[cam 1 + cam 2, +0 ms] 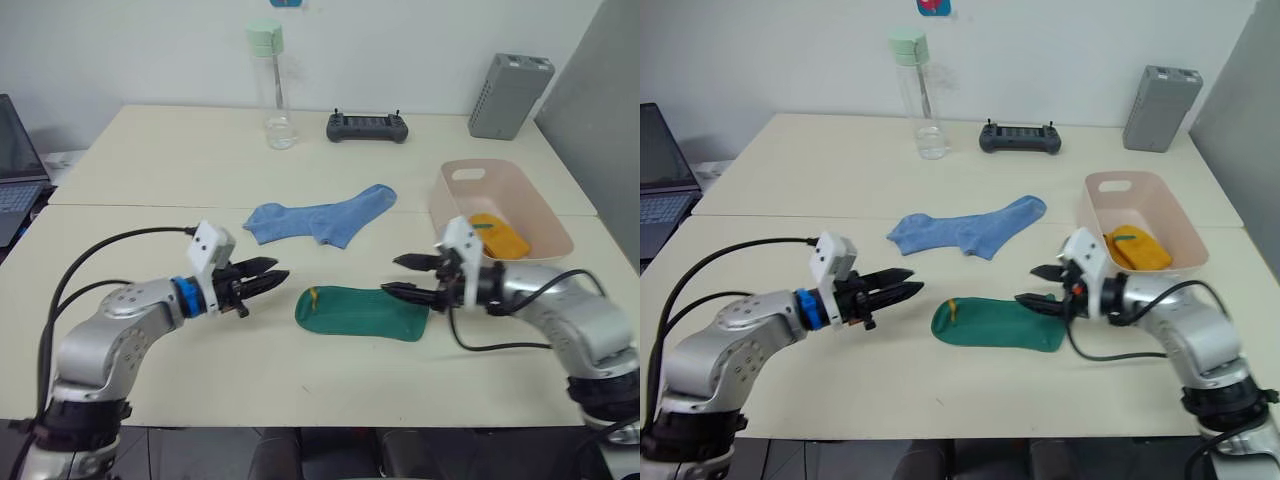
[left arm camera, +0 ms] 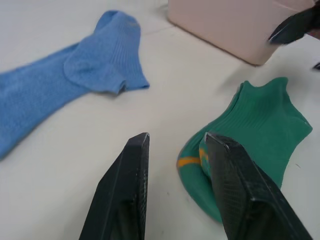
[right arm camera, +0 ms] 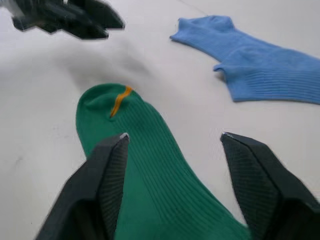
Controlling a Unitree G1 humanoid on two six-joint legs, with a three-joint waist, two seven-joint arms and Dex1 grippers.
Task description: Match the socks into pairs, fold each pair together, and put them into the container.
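Dark green knit socks lying flat mid-table, light blue knit socks at 12 o'clock from them. Left hand at 9 o'clock of the green, fingers slightly apart; right hand at 3 o'clock, fingers spread, both empty. Mustard-yellow socks inside pale pink rectangular plastic bin.

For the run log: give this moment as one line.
left tool open, empty | right tool open over green socks | blue socks on table | yellow in bin

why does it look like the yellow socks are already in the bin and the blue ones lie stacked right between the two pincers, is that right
Not quite. The yellow socks are in the bin, but it is the green socks that lie stacked between the left pincer and the right pincer. The blue socks lie farther back on the table, as the right eye view shows.
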